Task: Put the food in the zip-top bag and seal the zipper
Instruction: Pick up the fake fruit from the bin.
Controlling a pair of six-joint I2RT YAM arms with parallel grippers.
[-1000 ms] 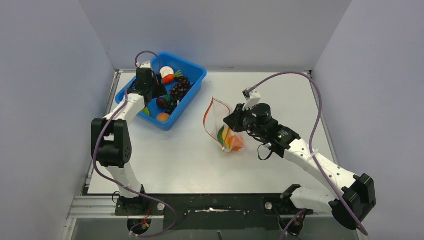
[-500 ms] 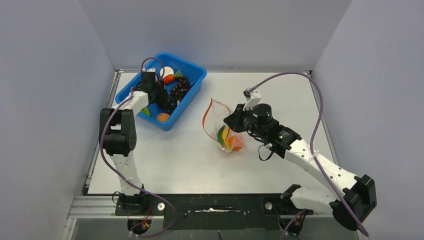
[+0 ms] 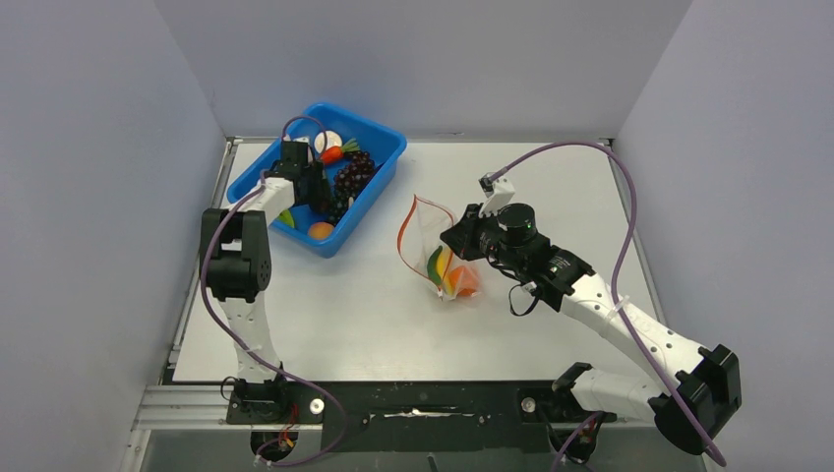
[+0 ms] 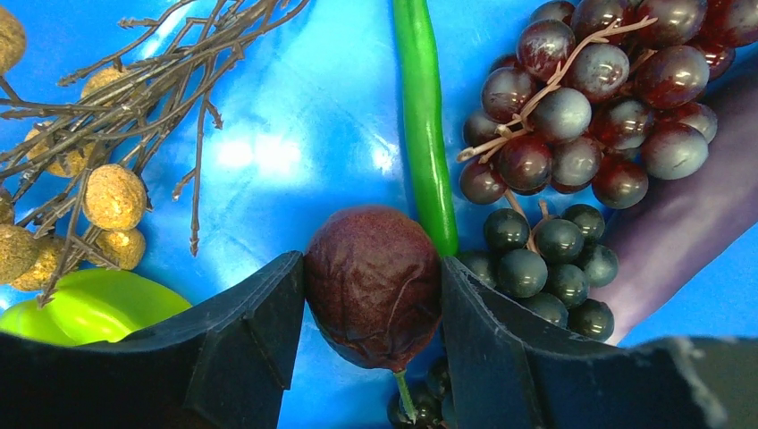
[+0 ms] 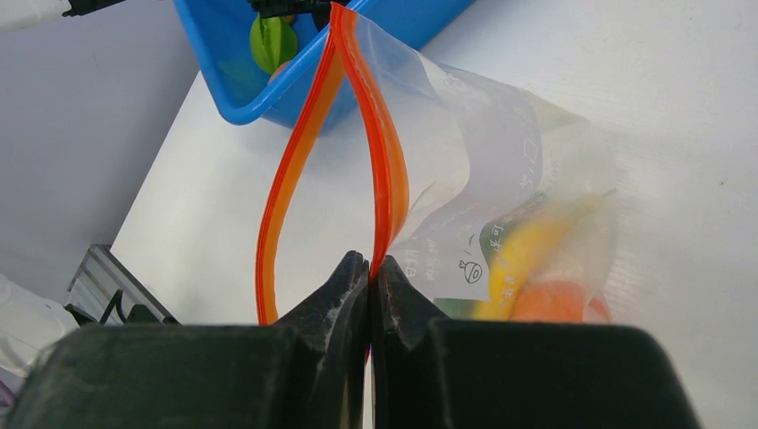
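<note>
Food for the next transfer was a dark purple fruit (image 4: 371, 313), ovoid, matt and faintly wrinkled, which appeared to rest on the glossy floor of the blue bin (image 4: 295, 134). The left gripper (image 4: 372, 268) straddled it. Both black fingers (image 4: 259, 331) stood against its flanks, so the gripper was grasping the fruit. The fruit's long axis ran along the fingers, stem end toward the wrist, square to the closing direction.

Close around it lay:
- a slim green pod (image 4: 422, 125)
- a bunch of red-purple grapes (image 4: 581, 98)
- a smaller bunch of dark grapes (image 4: 545, 255), just beside one finger and judged a snag risk on lifting
- a lime-green piece (image 4: 98, 308)
- a dry twig bearing rough tan balls (image 4: 116, 192)

The zip-top bag (image 3: 436, 251) lay on the bench (image 3: 551, 177), well apart from the bin and to the right of the left gripper. It was clear, floppy film. The right gripper (image 5: 370, 268) was clenched on one lip of the red-orange zipper (image 5: 380, 152), so the mouth stood as an open loop turned toward the bin. A yellow banana (image 5: 527, 259) and an orange ball (image 5: 554, 304) sat at the bottom of the bag.

The left arm was nearer the bin and the right arm nearer the bag. The coming move was judged to be a lift and a rightward carry to the bag's open mouth
</note>
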